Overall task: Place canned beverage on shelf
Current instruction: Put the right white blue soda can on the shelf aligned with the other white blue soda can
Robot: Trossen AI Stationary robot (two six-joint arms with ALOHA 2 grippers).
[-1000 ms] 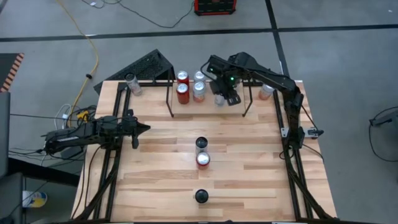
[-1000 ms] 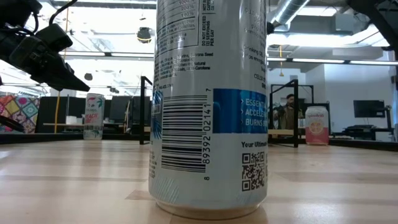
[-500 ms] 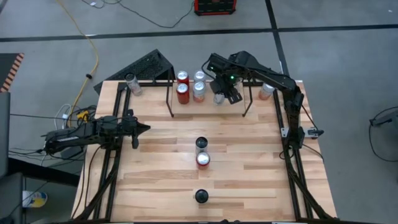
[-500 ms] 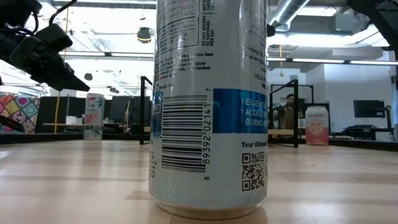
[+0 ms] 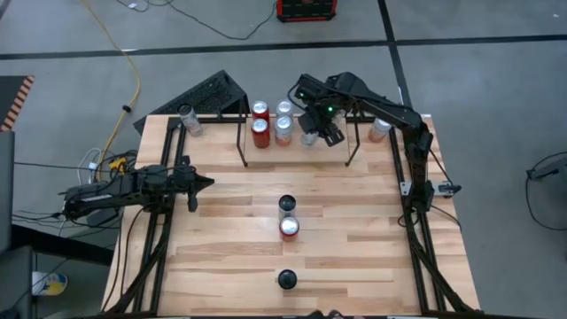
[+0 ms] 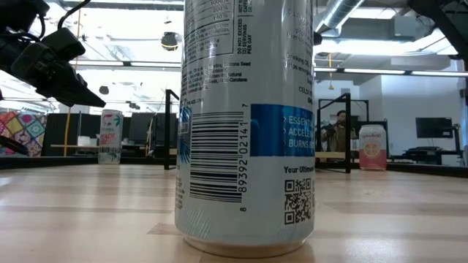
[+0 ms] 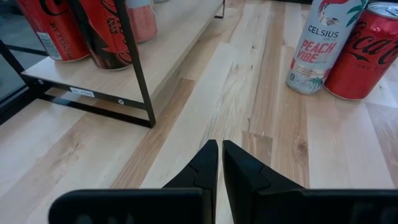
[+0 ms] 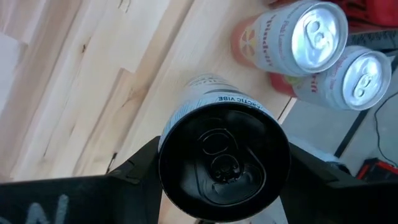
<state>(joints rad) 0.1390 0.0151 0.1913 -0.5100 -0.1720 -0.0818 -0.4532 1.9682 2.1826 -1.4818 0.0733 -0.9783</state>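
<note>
The shelf (image 5: 242, 142), a black rod frame with a wooden board (image 7: 180, 37), stands at the table's far edge with several cans on it (image 5: 260, 131). My right gripper (image 5: 317, 128) hovers over the shelf's right part, shut on a white canned beverage with a black top (image 8: 224, 162). Two silver-topped cans (image 8: 317, 34) stand on the board beside it. My left gripper (image 5: 205, 183) waits shut at the table's left side, pointing right, its fingertips (image 7: 221, 162) closed above bare wood. My right gripper pinches the can's side wall just below its top rim (image 8: 168, 155) between its two fingers (image 8: 134, 171), one on each side. The fingers come from above, pointing steeply down. The can hangs upright below them, over the shelf's board.
Two cans (image 5: 287, 206) stand together mid-table and another (image 5: 286, 280) near the front edge, filling the low view (image 6: 245, 124). Single cans stand at the far left (image 5: 188, 120) and far right (image 5: 379, 130) corners. A Celsius can (image 7: 320, 43) and a red can (image 7: 367, 53) show ahead of my left gripper.
My right gripper has rolled its wrist about the line along which it points, turning the can with it. The can has shifted slightly toward the cans on the shelf and stays upright.
</note>
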